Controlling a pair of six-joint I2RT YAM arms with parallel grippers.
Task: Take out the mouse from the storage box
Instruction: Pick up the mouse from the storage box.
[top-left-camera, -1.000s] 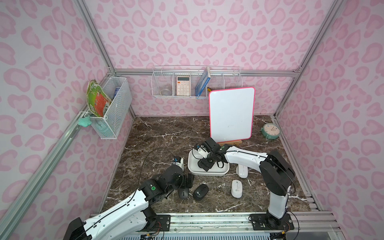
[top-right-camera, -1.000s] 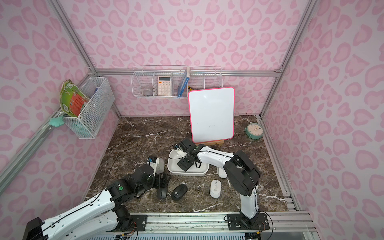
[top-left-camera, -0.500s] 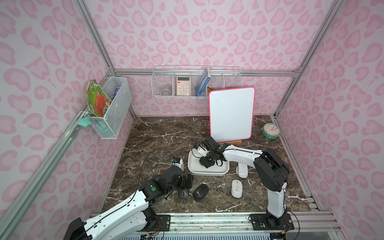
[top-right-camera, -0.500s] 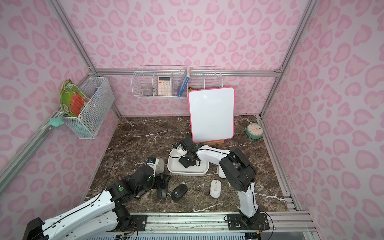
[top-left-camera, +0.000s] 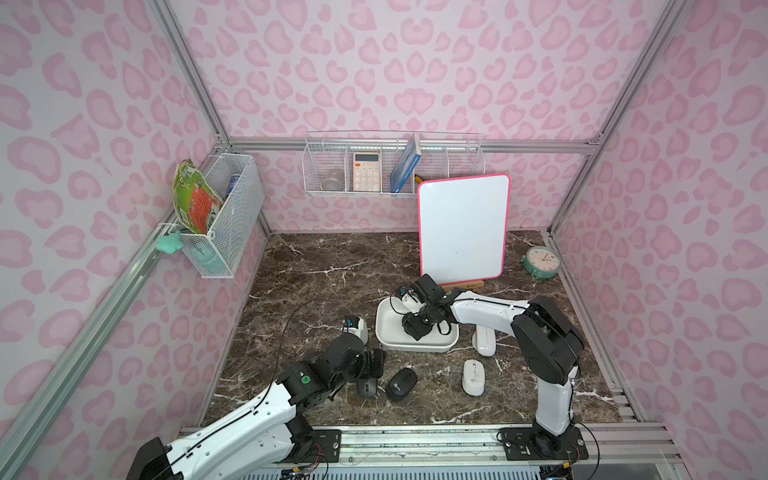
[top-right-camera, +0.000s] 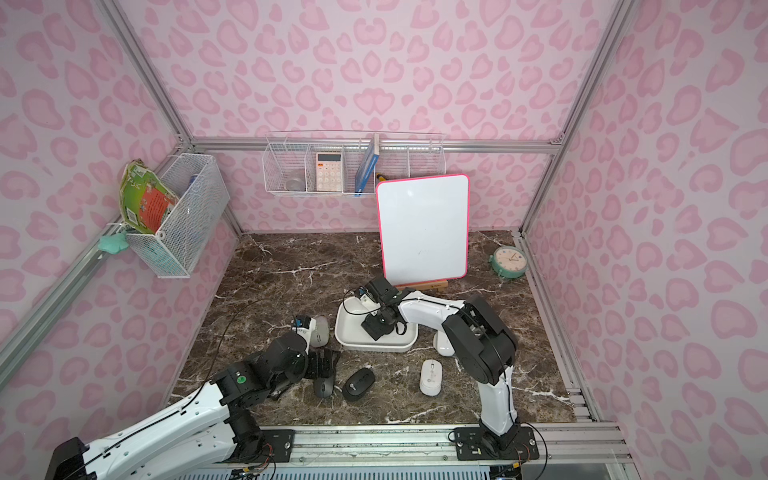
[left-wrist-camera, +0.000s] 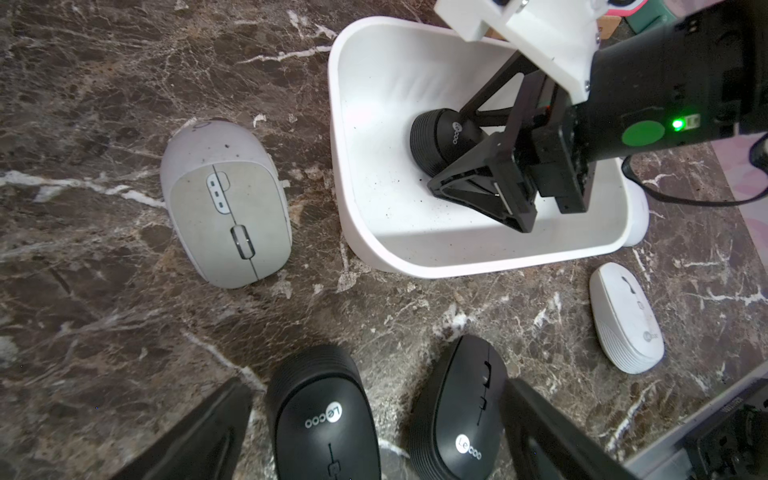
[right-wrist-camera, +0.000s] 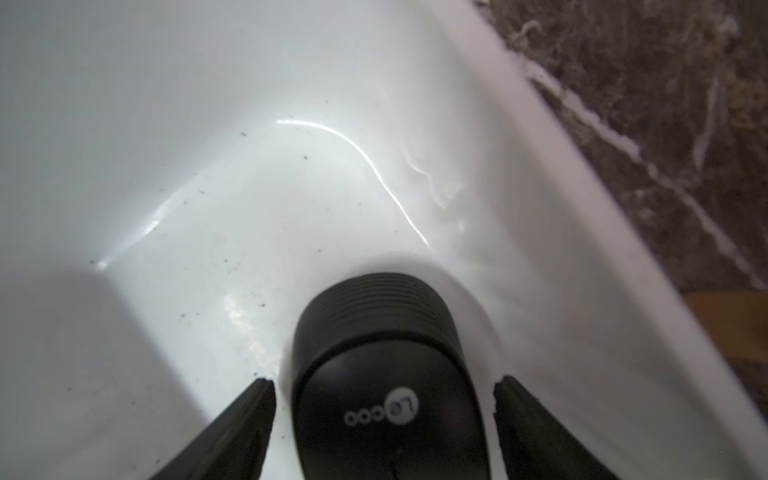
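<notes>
The storage box (top-left-camera: 388, 324) (top-right-camera: 353, 328) (left-wrist-camera: 337, 124) (right-wrist-camera: 166, 124) is a shallow white tub on the marble table. A black mouse (left-wrist-camera: 440, 137) (right-wrist-camera: 378, 374) lies on its floor. My right gripper (top-left-camera: 415, 328) (top-right-camera: 376, 328) (left-wrist-camera: 449, 147) (right-wrist-camera: 384, 386) reaches down into the tub. It stands open astride that mouse, with a gap on each side. My left gripper (top-left-camera: 376, 365) (top-right-camera: 324, 361) (left-wrist-camera: 374, 415) hangs open, in front of the tub, low over two black mice (left-wrist-camera: 324, 415) (left-wrist-camera: 457, 407) that lie on the table.
A grey mouse (left-wrist-camera: 226, 203) lies left of the tub. One white mouse (top-left-camera: 473, 376) (left-wrist-camera: 625, 318) lies in front of it and another (top-left-camera: 484, 338) at its right end. A whiteboard (top-left-camera: 463, 228) stands behind the tub, a clock (top-left-camera: 542, 261) at the back right, and wire baskets (top-left-camera: 226, 216) hang on the walls.
The right arm shifted slightly while its gripper stayed inside the tub over the black mouse. The left arm has not visibly moved.
</notes>
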